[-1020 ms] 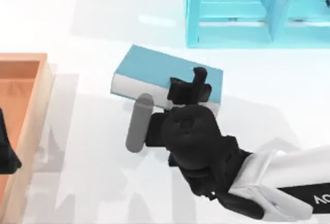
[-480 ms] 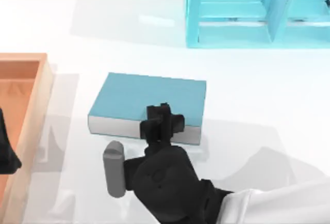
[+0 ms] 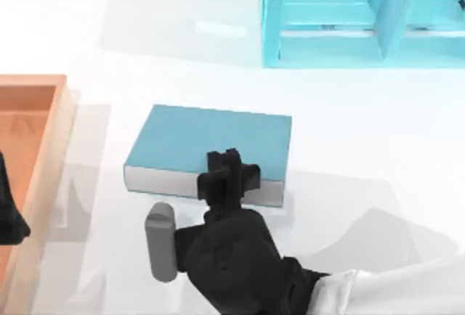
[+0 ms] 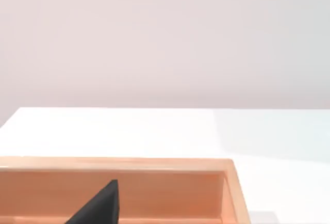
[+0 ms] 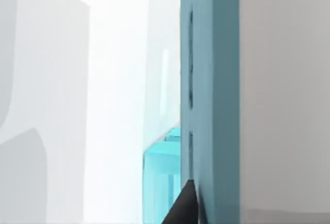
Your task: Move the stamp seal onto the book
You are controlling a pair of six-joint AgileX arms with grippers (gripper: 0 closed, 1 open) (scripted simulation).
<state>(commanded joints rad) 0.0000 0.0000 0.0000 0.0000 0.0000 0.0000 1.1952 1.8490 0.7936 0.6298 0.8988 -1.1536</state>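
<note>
The teal-blue book (image 3: 211,141) lies flat at the middle of the table, its white page edges facing the front. My right gripper (image 3: 229,176) sits over the middle of that front edge, with its dark fingers across the cover and the pages, shut on the book. In the right wrist view the book's teal cover (image 5: 211,79) stands right against one fingertip (image 5: 183,208). The stamp seal is out of view. My left gripper (image 3: 9,213) is parked at the left edge over the wooden box, and one dark fingertip (image 4: 100,206) of it shows in the left wrist view.
A light cyan shelf unit (image 3: 363,17) stands at the back right and appears beyond the book as shelf unit (image 5: 160,182). An open wooden box (image 3: 36,148) takes up the left side, its inner wall (image 4: 154,193) close under the left wrist.
Over the last second the book slid left and toward the front with my right gripper on it, and turned square to the table. In the last half second it barely shifted.
</note>
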